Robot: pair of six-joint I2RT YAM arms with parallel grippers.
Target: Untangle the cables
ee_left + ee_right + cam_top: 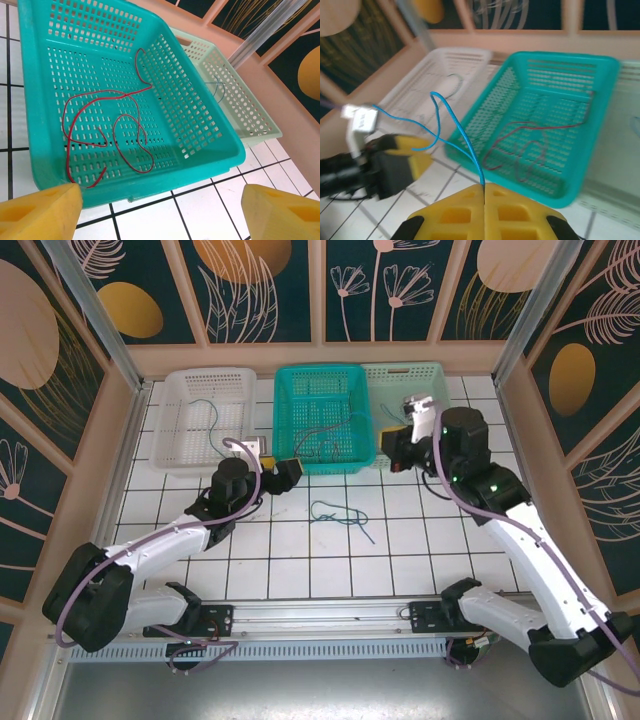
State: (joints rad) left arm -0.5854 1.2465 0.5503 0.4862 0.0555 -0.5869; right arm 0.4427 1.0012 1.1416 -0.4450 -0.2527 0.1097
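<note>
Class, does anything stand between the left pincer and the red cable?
Yes. The teal basket's near wall stands between the open left pincer and the red cable, which lies on the basket's floor behind it.

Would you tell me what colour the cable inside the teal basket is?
The cable is red, clearest in the left wrist view.

Just ahead of my left claw [160, 220] I see a teal basket [45, 100] sitting on the white tiled tabletop [200, 210]. A pale green basket [245, 107] stands right beside it, off to the claw's right. A white basket [208, 418] sits to the claw's left. Beyond them all, dark leaf-patterned walls [250, 280] close the far side.
</note>
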